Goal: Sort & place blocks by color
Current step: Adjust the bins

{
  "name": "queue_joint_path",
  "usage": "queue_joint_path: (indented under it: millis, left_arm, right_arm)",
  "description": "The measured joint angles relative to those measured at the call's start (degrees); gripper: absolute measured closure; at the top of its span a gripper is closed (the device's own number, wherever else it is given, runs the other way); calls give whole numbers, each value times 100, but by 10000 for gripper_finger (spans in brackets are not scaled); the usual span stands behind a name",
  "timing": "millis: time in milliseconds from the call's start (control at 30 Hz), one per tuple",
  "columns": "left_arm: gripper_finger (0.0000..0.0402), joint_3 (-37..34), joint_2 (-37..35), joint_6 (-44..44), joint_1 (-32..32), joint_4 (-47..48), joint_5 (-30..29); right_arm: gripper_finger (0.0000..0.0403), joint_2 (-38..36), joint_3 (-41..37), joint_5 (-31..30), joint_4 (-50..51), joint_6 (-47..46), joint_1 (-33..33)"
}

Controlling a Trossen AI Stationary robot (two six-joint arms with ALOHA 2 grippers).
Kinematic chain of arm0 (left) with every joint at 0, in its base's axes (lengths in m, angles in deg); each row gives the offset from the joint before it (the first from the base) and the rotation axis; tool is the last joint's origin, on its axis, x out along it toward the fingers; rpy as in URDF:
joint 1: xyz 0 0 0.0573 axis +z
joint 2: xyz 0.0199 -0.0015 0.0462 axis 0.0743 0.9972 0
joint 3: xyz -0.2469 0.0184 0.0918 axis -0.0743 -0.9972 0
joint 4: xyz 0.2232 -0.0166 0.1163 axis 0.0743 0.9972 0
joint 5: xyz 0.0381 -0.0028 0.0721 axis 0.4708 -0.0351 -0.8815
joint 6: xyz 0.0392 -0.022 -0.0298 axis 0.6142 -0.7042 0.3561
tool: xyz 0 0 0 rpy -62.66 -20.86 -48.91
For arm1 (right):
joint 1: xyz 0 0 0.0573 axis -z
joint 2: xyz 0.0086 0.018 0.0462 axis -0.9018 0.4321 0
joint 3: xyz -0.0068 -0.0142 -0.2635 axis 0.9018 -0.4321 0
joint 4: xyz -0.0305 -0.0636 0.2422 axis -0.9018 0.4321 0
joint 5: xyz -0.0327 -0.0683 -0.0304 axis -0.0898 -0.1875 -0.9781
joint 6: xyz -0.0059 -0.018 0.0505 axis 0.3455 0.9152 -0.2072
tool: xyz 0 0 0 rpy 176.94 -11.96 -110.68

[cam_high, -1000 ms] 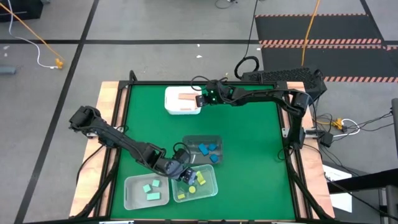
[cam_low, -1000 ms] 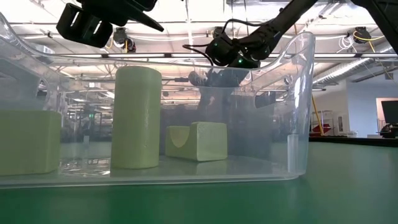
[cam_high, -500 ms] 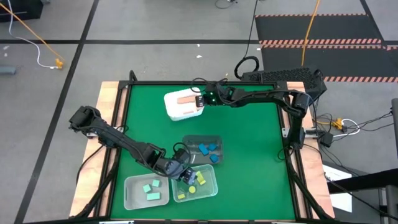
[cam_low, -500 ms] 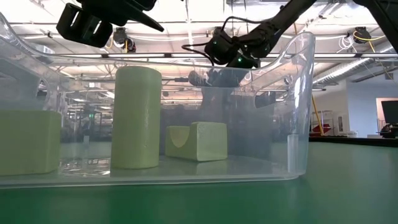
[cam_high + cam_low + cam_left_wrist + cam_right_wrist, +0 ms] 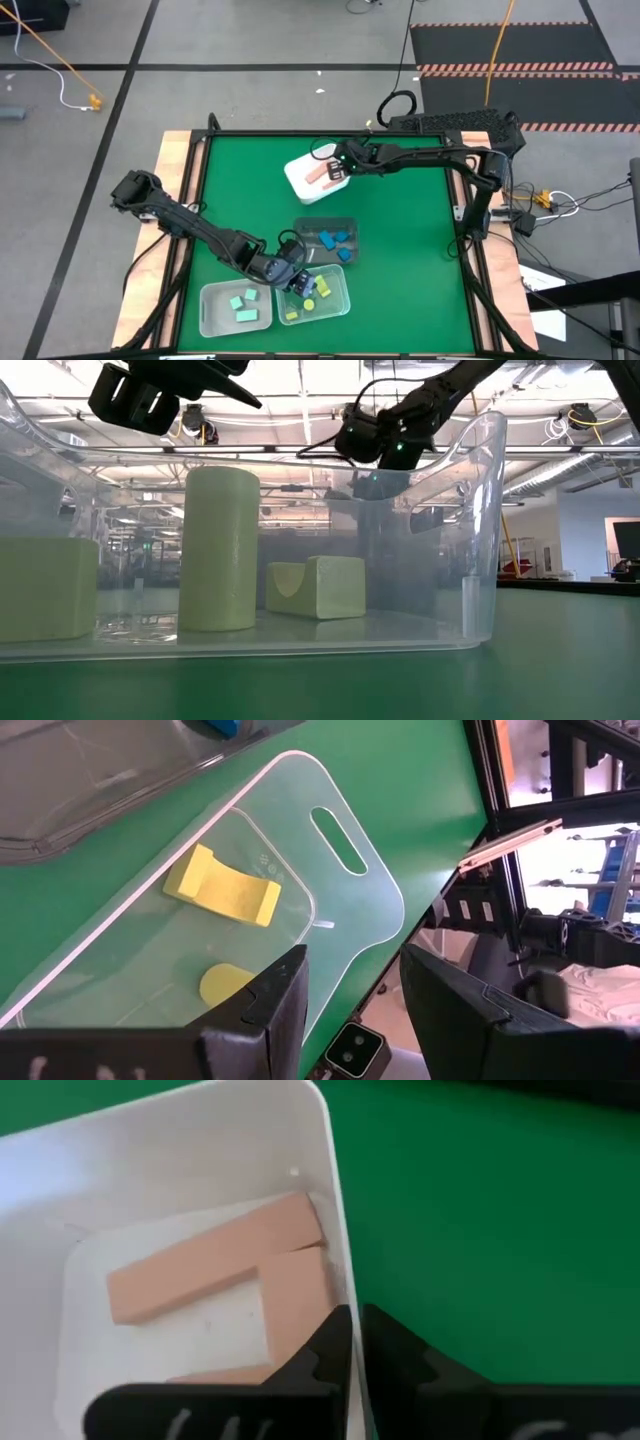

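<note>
Blocks sit sorted by colour across four bins on a green tabletop [image 5: 400, 230]. At the far side, the right gripper [image 5: 338, 172] has its fingers [image 5: 320, 1350] pinched together on the rim of a white bin [image 5: 300, 175], one finger inside the wall and one outside; the bin sits skewed to the tabletop's edges. Inside it lie tan blocks [image 5: 215, 1260], a long bar resting against a second piece. Nearer the front, the left gripper [image 5: 298, 278] hovers over a clear bin [image 5: 340, 300] holding yellow blocks [image 5: 222, 888], its fingers [image 5: 275, 995] parted with nothing between them. From tabletop level, a tall yellow cylinder [image 5: 218, 548] stands upright in that clear bin, between a rectangular piece at one side and a notched block [image 5: 315, 587] at the other. A dark bin [image 5: 345, 228], just behind, contains blue blocks [image 5: 333, 239]. Beside the clear bin, another clear bin [image 5: 208, 315] holds mint green blocks [image 5: 243, 305].
</note>
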Motion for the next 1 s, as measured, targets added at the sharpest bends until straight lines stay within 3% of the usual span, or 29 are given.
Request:
queue_joint_path:
  millis: [300, 500, 700, 1000]
  left_arm:
    - [243, 0, 0, 97, -4, -3, -2]
    - [243, 0, 0, 97, -21, -8, -4]
    - [243, 0, 0, 14, -129, -30, -4]
    - [243, 0, 0, 390, -216, -7, 171]
  right_arm:
    - [390, -631, -1, -513, 279, -384, 80]
    - [390, -674, -3, -516, 540, -1055, 120]
    - [390, -678, -519, -642, 558, -1946, -100]
    - [390, -704, -1302, -767, -415, -3423, -441]
